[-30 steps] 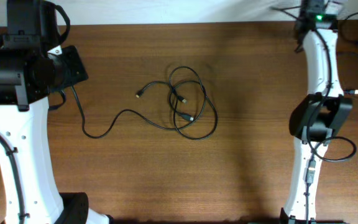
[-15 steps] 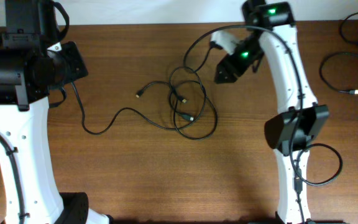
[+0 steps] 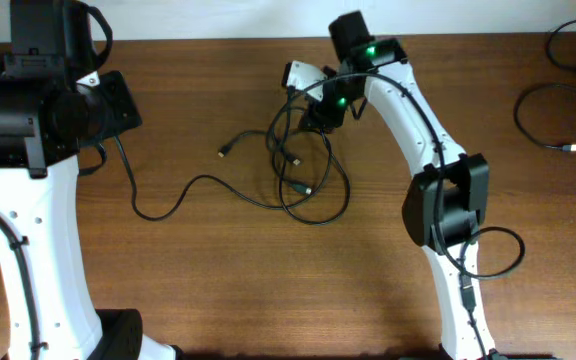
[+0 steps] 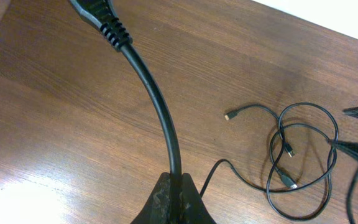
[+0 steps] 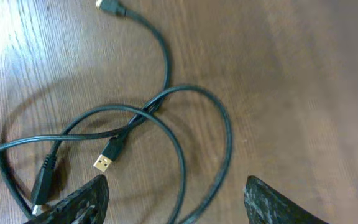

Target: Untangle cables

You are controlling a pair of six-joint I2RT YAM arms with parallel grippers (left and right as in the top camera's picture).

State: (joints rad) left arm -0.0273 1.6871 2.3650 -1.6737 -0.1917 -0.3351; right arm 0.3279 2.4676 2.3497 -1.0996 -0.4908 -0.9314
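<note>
A tangle of thin black cables (image 3: pixel 313 190) lies in loops at mid-table, with one small plug (image 3: pixel 224 152) sticking out to the left. One strand runs left from it to my left arm (image 3: pixel 58 110). In the left wrist view my left gripper (image 4: pixel 180 196) is shut on that cable (image 4: pixel 160 112), whose plug end (image 4: pixel 98 15) points away from the fingers. My right gripper (image 3: pixel 315 112) hovers over the top of the tangle. In the right wrist view it (image 5: pixel 176 202) stands open, its fingers (image 5: pixel 79 202) straddling two cable loops (image 5: pixel 179 155), with a gold USB plug (image 5: pixel 104 162) beside the left finger.
Two separate black cables lie at the far right: a loop with a light connector (image 3: pixel 543 120) and another (image 3: pixel 568 50) near the back edge. The right arm's elbow (image 3: pixel 446 205) stands right of the tangle. White wall runs behind the table's far edge.
The right arm has swung from the table's right side leftward to the top of the tangle. Two cables at the far right are now uncovered. The left arm and tangle have not moved.
</note>
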